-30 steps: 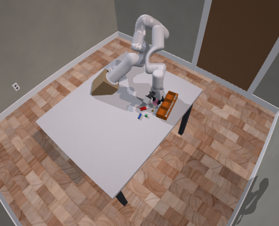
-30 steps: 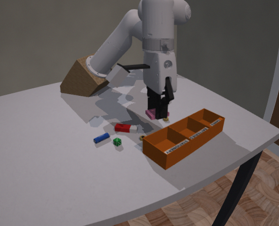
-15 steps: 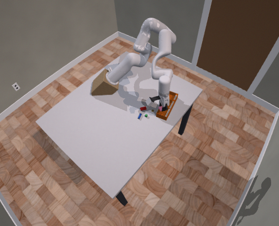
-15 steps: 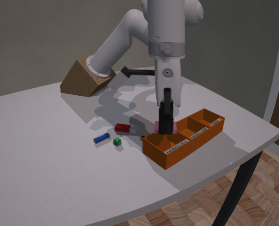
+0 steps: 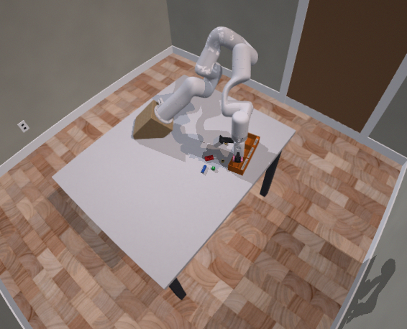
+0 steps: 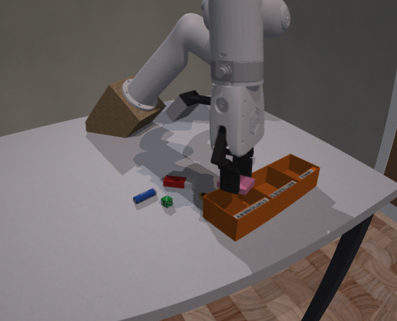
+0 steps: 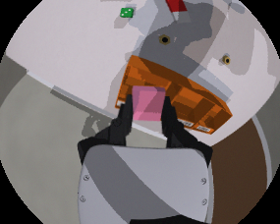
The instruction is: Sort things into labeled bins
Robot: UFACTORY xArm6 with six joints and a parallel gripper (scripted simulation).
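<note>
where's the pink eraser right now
In the exterior view the pink eraser is clamped in the gripper, hanging above the bin labelled stationery, at the near end of the orange row.

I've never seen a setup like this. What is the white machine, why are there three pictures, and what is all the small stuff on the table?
The white machine is a robot arm bolted to a wooden block on the table. At its tip is a gripper, two black fingers that pinch things.

The three pictures show the same moment. One looks down on the room from high up, one looks from beside the table, and the round one comes from a camera on the arm's wrist, looking past the fingers.

The gripper is shut on a pink block, probably an eraser, over the end of an orange row of bins labelled Stationery. The next label reads Batteries; the third is too small to read.

On the table lie a blue battery, a green die, a red and white piece and two small rings.
</note>
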